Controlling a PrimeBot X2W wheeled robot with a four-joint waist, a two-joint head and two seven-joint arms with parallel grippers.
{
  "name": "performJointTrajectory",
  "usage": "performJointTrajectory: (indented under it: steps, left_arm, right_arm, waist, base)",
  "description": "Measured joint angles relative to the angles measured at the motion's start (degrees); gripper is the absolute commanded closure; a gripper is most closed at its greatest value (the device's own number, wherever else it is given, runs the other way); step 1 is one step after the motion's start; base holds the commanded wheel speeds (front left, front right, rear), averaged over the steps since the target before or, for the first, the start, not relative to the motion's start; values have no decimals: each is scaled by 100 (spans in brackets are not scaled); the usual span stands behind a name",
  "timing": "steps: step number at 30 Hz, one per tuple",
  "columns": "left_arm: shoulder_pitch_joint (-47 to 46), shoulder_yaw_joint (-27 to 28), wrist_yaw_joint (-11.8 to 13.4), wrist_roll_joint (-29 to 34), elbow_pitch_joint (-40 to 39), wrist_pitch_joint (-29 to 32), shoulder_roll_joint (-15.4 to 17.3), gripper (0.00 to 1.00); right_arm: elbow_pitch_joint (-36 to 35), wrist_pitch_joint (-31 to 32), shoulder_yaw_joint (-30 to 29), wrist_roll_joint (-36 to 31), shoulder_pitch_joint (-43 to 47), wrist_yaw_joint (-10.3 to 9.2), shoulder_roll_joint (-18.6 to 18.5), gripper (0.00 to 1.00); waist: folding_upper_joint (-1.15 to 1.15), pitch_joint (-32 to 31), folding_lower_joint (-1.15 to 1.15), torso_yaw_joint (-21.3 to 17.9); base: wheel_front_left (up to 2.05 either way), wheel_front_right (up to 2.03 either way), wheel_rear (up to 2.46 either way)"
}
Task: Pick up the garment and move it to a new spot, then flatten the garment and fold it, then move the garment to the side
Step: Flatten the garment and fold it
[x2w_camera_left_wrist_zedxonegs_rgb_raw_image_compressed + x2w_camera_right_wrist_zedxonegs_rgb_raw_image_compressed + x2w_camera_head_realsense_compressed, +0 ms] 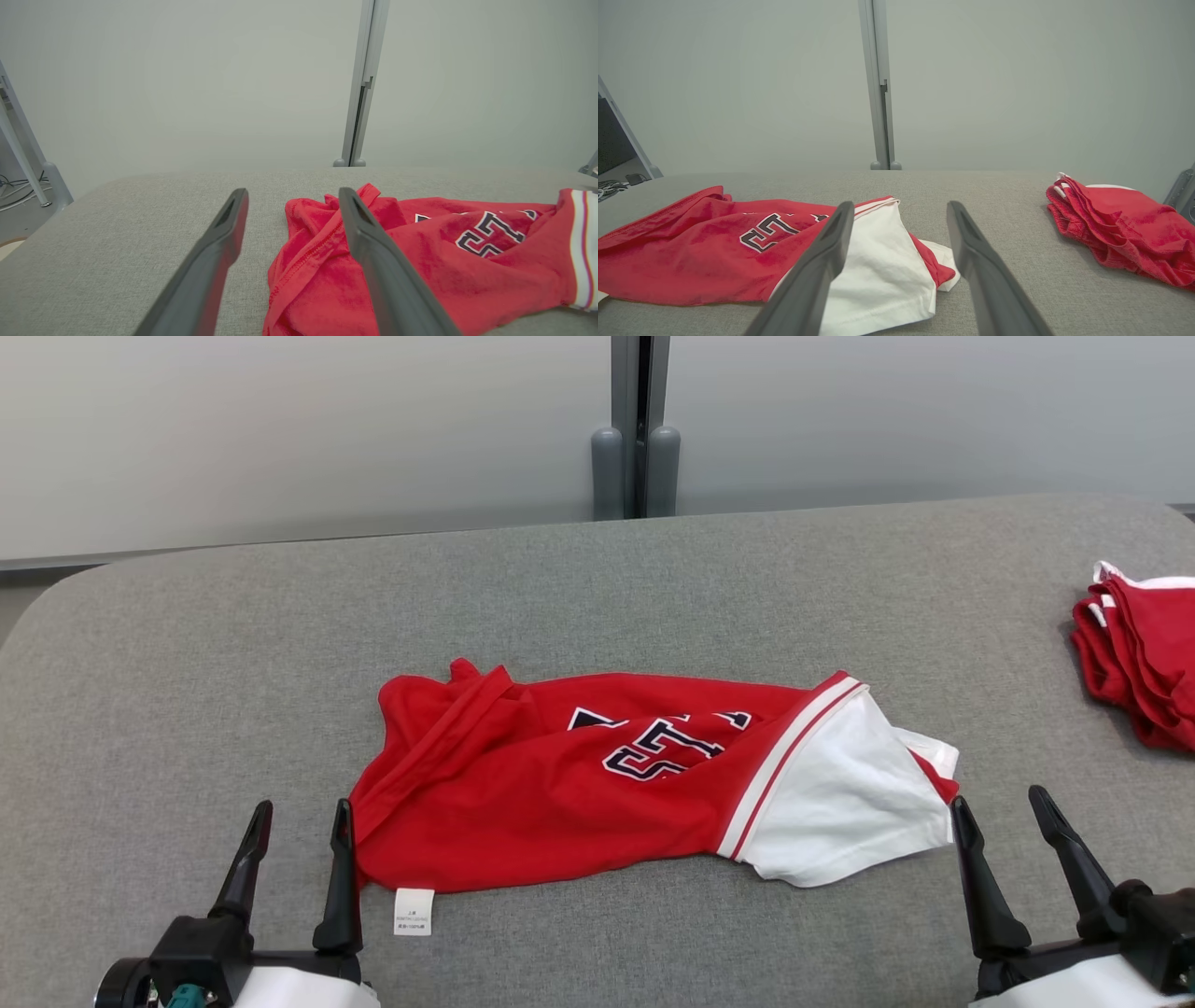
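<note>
A red garment [560,803] with dark lettering, a white-striped trim and a white part at its right end lies crumpled in the middle of the grey table [597,588]. A small white label sticks out at its near left corner. My left gripper [303,814] stands open at the garment's near left edge, its right finger [373,252] over the red cloth [420,261]. At the near right, my right gripper [1001,799] is open just beside the white end [878,275]. Neither holds anything.
A second pile of red cloth [1144,649] with white trim lies at the table's right edge, seen too in the right wrist view [1120,228]. A pale wall with a grey post [637,429] stands behind the table.
</note>
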Motion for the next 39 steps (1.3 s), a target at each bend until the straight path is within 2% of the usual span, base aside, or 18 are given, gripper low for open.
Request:
performJointTrajectory:
  steps: [26,32,37,38,39]
  left_arm:
    - [36,-76,11,-138,425,70,93,0]
    - [-177,-140,-112,-289,1188,474,136,0]
    - [-605,-158,-313,-409,2037,449,144,0]
    - [-703,-163,-348,-432,2195,448,141,2]
    - [-783,-162,-360,-465,2343,415,135,19]
  right_arm:
    - [-170,125,-151,143,159,0,160,0]
    - [-147,124,-75,193,52,0,180,0]
    - [-45,111,15,232,-62,0,196,0]
    - [-11,96,20,250,-80,0,194,0]
    - [19,73,29,252,-96,0,194,0]
  waist:
    - [0,-172,0,5]
    - [0,-43,0,-3]
    - [0,163,0,-49]
    - [0,207,0,-60]
    - [0,247,0,-76]
  base:
    - [0,0,0]
    - [0,0,0]
    - [0,0,0]
    - [0,0,0]
    - [0,0,0]
